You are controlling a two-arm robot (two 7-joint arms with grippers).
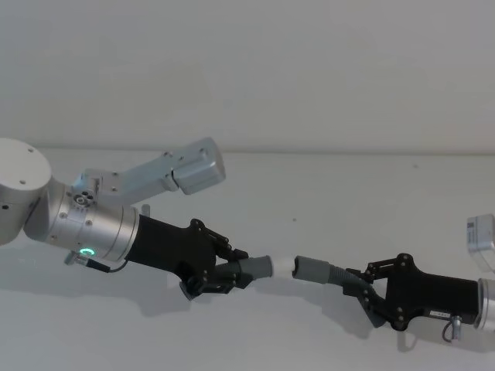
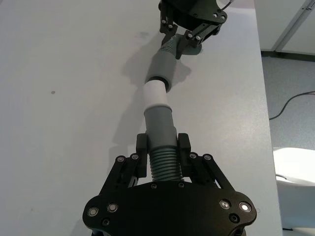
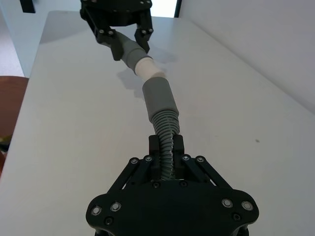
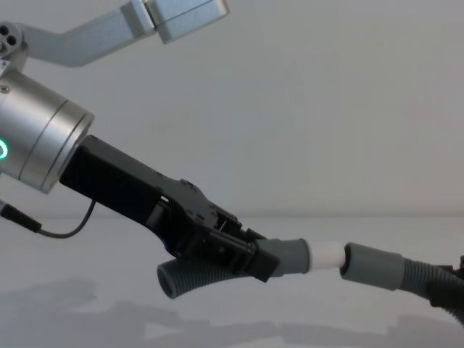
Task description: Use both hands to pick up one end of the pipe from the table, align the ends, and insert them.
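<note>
Both pipe pieces hang just above the white table. My left gripper is shut on the ribbed part of one piece. That piece's narrow grey end carries a white tip. My right gripper is shut on the ribbed hose of the other piece, whose wider grey cuff faces the tip. The white tip meets the mouth of the cuff, nearly in line with it. How far in it sits cannot be seen. The left piece's loose end curves down behind the left gripper.
The table's side edge runs close by, with floor and a cable beyond it. A light grey block on the left arm juts out above the table. The back wall rises behind the table's far edge.
</note>
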